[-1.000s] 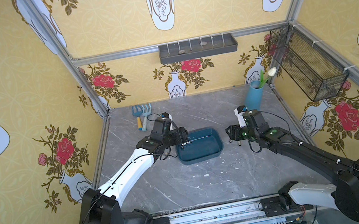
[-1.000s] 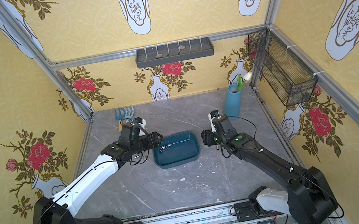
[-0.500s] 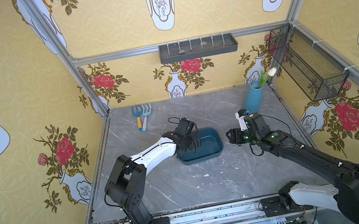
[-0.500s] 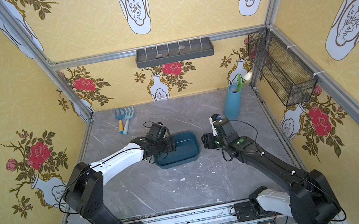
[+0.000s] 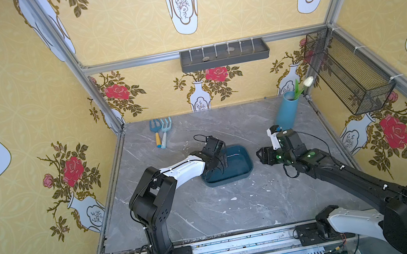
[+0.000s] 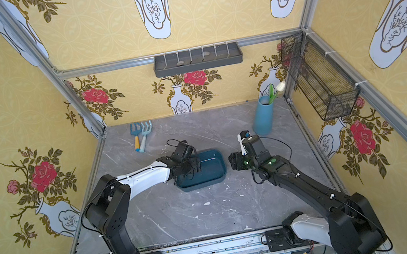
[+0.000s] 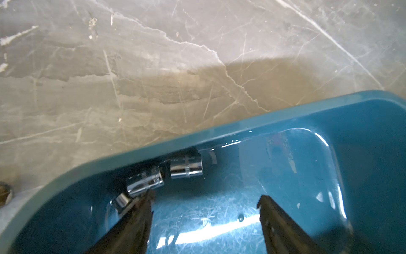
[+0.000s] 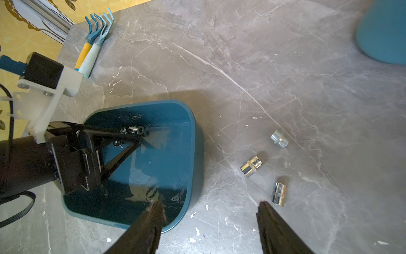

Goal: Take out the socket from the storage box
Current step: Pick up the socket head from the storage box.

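1. Storage box (image 5: 234,179) (image 8: 197,165): a shallow dark teal tub with rounded corners and a glossy, scuffed floor, sitting mid-way across the grey marble tabletop (image 5: 197,213).
2. Chrome sockets, three in all: an end socket (image 7: 186,168), a middle socket (image 7: 145,183) and a small socket (image 7: 122,201), lying on their sides along one inner wall of the box.
3. Left gripper (image 7: 205,196): reaching into the box with its jaws standing wide and gripping nothing. One fingertip (image 7: 147,198) is sitting right against the middle socket, and all three sockets are lying outside the gap.
4. Right gripper (image 8: 209,204): hovering beside the box with jaws wide and empty. Three loose sockets (image 8: 251,169) are lying on the tabletop nearby.
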